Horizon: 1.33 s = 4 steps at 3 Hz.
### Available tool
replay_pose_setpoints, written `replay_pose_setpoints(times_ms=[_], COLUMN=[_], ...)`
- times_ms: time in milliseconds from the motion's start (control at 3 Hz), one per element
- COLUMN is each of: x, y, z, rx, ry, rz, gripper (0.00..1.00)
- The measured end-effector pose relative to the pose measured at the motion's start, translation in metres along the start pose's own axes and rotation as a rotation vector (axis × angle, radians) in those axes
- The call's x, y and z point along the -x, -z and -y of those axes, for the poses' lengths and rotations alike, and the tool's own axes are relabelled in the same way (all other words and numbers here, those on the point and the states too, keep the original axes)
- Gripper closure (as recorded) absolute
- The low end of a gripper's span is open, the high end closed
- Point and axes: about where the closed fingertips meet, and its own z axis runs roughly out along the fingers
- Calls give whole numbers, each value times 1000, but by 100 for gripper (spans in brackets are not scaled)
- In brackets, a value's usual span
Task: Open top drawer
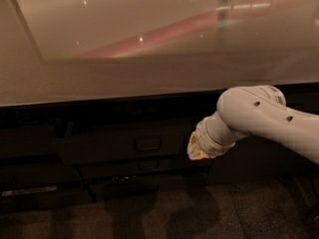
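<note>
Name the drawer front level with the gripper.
The top drawer, the taller, wider front; the gripper hangs beside its right end. The slimmer front sits lower.

Up top, a broad glossy beige counter [149, 78] fills the upper half and catches the room's light. A long reddish streak [199, 21] runs across its sheen, with a pale greenish-white bar of glare [249, 6] at the upper right and a few bright specks scattered about. Under the counter's edge everything turns dim: a dark cabinet face [30, 143] stretches across in deep shadow, with a slim lower front [114, 169] near its base. A pale strip [29, 190] glints low on the left. The floor [249, 208] is dark and mottled, with soft shadow blobs [194, 213] on it. The gripper [198, 148] hangs before the cabinet, right of centre.
</note>
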Motion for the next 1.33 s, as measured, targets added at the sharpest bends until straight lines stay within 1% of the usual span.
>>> replay_pose_setpoints(times_ms=[333,667,1333], x=[0,0,0], y=[0,0,0], z=[0,0,0], rx=[0,0,0], ry=[0,0,0], rz=[0,0,0], gripper=[100,81,34])
